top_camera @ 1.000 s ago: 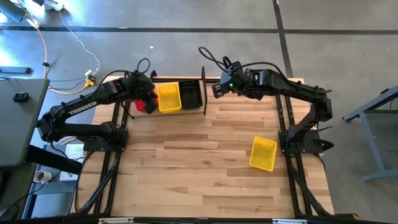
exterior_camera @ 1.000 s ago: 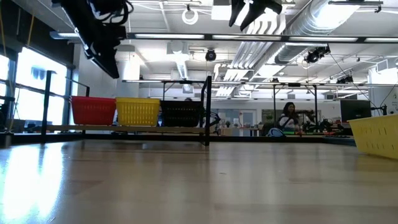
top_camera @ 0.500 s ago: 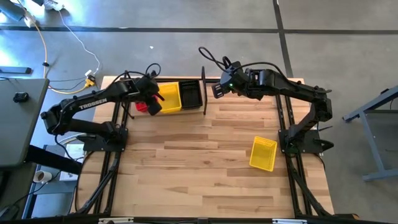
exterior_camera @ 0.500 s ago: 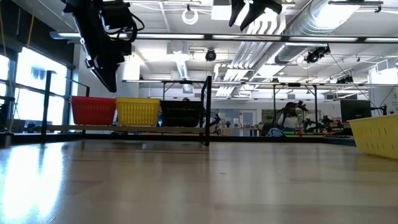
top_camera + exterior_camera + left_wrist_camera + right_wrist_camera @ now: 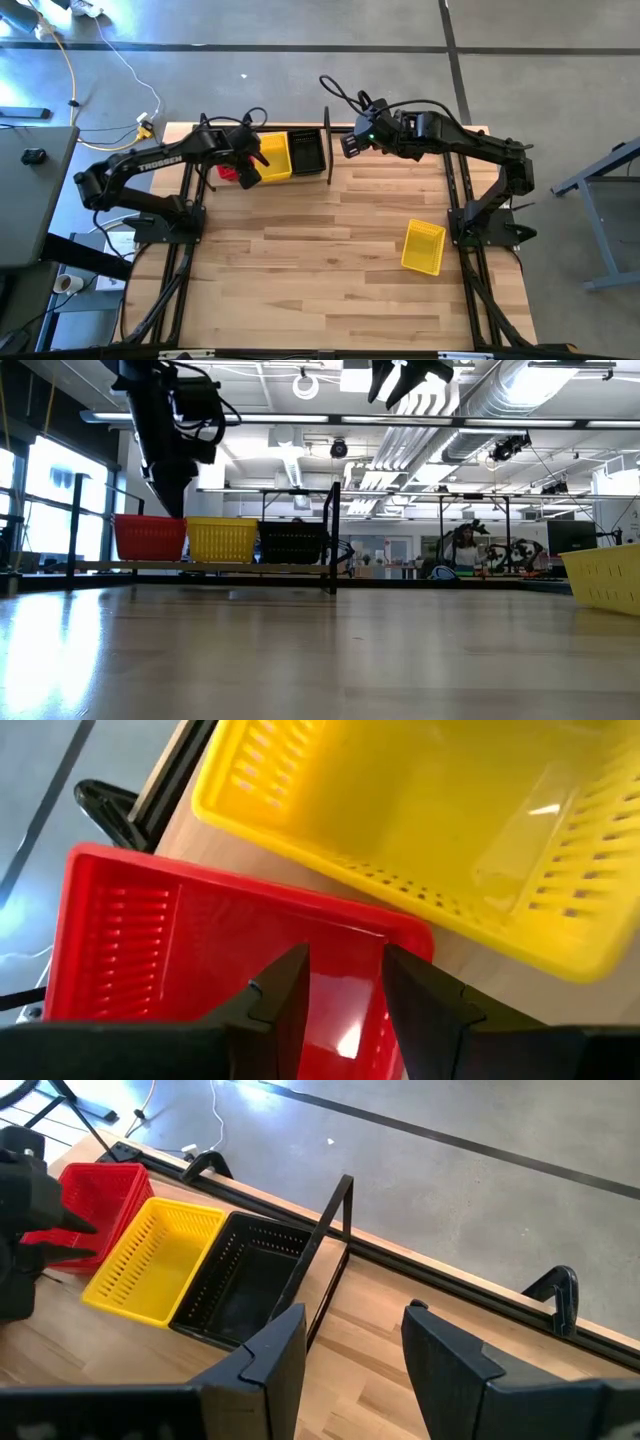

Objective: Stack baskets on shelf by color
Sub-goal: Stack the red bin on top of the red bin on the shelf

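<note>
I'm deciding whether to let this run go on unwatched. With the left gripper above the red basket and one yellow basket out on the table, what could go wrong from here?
The left gripper, open and empty, hangs right over the red basket, which sits close beside the shelf's yellow basket; a low or sideways move might nudge either.

The loose yellow basket lies near the table's right side, so a clumsy pickup could push it toward that edge.

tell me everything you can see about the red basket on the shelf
The red basket is a small rectangular plastic one with slotted sides and an open top, nothing visible inside. It sits upright at the outer end of the shelf, close beside the yellow basket, with the black basket beyond that. The left gripper hovers above it with its fingers apart, holding nothing.
</note>
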